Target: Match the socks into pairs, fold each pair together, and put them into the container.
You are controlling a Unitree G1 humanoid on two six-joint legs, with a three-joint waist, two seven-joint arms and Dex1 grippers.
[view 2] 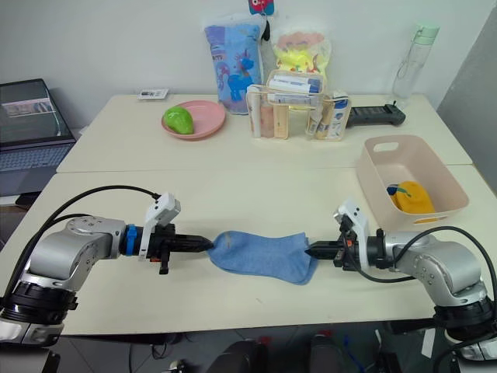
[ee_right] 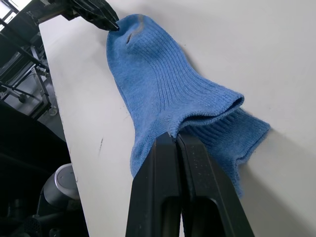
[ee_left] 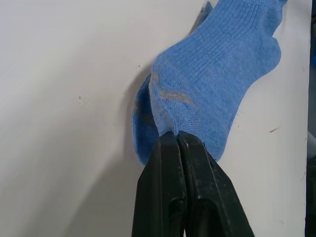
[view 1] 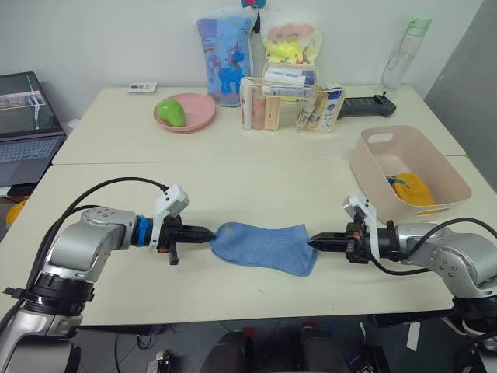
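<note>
While the light blue pair [view 1: 264, 246] is held up over the near table [view 1: 233, 186], one sock on the other, its long axis is stretched across between the two arms, so a fold end to end is judged to be the coming move. The toe end is pinched by the pressed-together fingers of the left gripper [view 1: 206, 233] and the cuff end by those of the right gripper [view 1: 312, 242], each equally close to its own end. Further right and slightly back, nearer the right arm, the pink container [view 1: 373, 167] is seen with a yellow pair [view 1: 413, 189] already inside.
</note>
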